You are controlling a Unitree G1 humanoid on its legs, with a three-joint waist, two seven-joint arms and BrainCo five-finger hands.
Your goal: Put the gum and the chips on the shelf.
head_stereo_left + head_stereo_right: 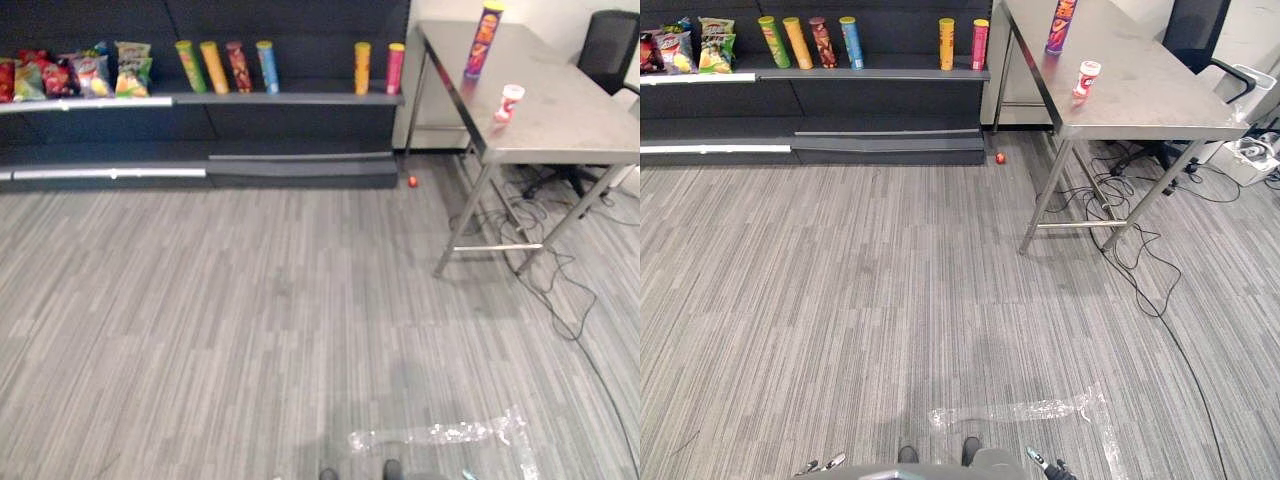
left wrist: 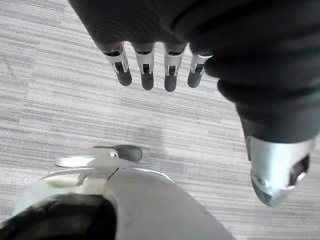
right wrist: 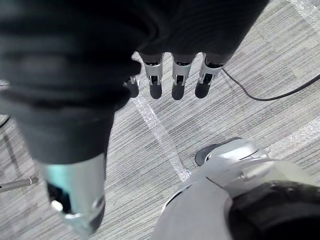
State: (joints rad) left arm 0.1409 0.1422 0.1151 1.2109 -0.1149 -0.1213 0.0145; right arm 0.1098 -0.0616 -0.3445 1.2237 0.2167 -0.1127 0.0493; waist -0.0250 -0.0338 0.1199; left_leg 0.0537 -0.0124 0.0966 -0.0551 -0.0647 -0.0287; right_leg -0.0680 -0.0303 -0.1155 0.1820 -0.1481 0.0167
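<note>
The chips (image 1: pixel 484 38) were a tall tube with a purple body, red and yellow print and a yellow lid, standing upright in the upper right of the frame, near the far edge of a grey metal table (image 1: pixel 575 125). The gum (image 1: pixel 509 102) was a small white tub with a white lid and a red band. It sat on the same table, nearer the camera than the tube and well apart from it.

In the upper left, a dark shelf (image 1: pixel 300 99) carried a row of upright tubes (image 1: pixel 228 67) in green, orange, red and blue. An orange one and a pink one stood further right, and bright snack bags (image 1: pixel 132 69) sat at its left end. A small red object (image 1: pixel 412 181) lay on the striped grey floor by the shelf's right end.

The left hand (image 2: pixel 146 75) hung over the floor with its fingers straight and holding nothing. The right hand (image 3: pixel 177 82) hung the same way, also empty, above a strip of clear tape (image 3: pixel 160 132).
</note>
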